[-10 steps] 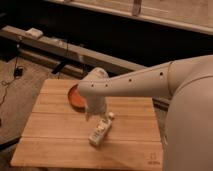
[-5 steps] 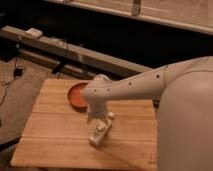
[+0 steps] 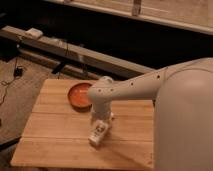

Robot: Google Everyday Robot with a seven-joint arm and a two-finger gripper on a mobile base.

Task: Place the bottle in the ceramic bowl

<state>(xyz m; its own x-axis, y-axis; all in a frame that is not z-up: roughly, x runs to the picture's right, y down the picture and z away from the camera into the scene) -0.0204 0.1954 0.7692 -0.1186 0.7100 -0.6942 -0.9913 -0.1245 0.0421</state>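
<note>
Arm [image 3: 134,86] bent downward, gripper [image 3: 101,120] at bottle [image 3: 98,135] near ceramic bowl [image 3: 78,95]; grip unclear.

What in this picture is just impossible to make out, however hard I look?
All in the one camera view:
- Tool, down at the bottle's upper end: the wrist covers it, so whether it grips the bottle is unclear.
- Bottle label: too small to read.
- Ceramic bowl: its right rim is hidden behind the arm.
- Wooden table: its right end is hidden by the robot's body.

Wooden slatted table [image 3: 55,145] — dim speckled floor [image 3: 30,85] (cables [image 3: 16,64] strewn) — long dark ledge [image 3: 75,50] behind
</note>
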